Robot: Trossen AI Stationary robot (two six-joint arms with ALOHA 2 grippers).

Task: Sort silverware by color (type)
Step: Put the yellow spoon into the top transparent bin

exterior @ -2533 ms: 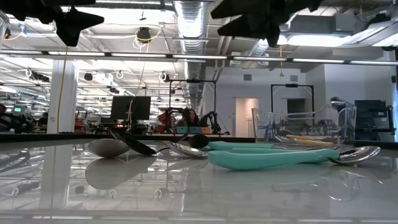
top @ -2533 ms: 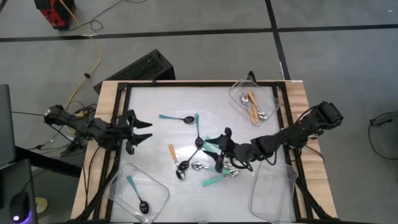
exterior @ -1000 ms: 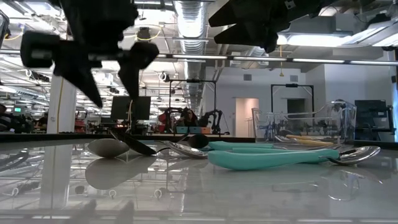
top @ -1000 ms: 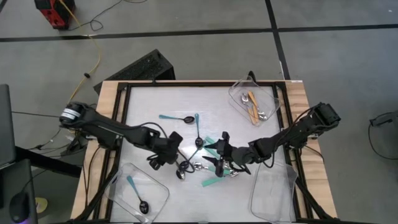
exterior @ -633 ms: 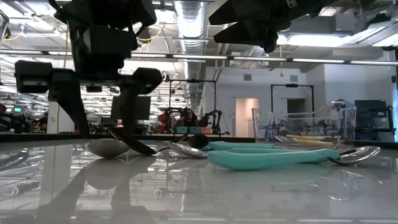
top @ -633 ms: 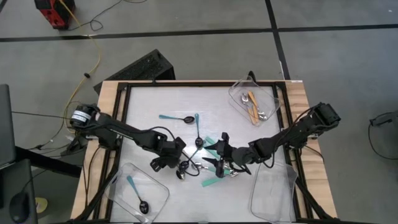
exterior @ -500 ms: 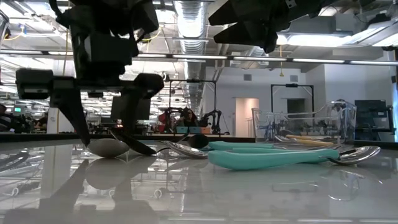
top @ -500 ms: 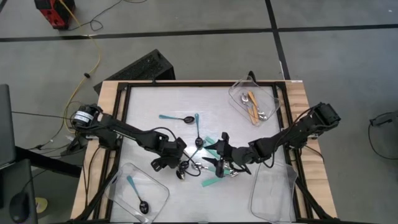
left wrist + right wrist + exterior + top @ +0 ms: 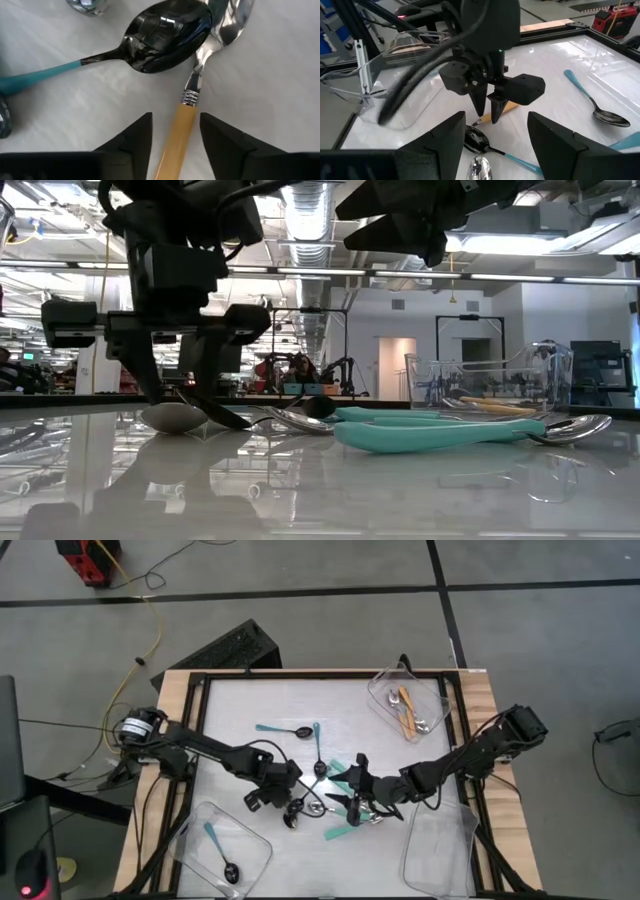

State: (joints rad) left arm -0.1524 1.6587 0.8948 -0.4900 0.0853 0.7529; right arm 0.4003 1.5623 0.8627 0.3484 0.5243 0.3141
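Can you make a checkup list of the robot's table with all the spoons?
Surface: white table, glossy.
Job's things: orange-handled spoon between left gripper's fingers; blue-handled black-bowled spoon beside it; teal-handled spoons mid-table.
Clutter: clear plastic trays, some holding spoons.
Grippers: left gripper down over the orange handle, closing; right gripper open above the teal spoons.
Cables: yellow cable on floor.
Surroundings: grey floor, red box.
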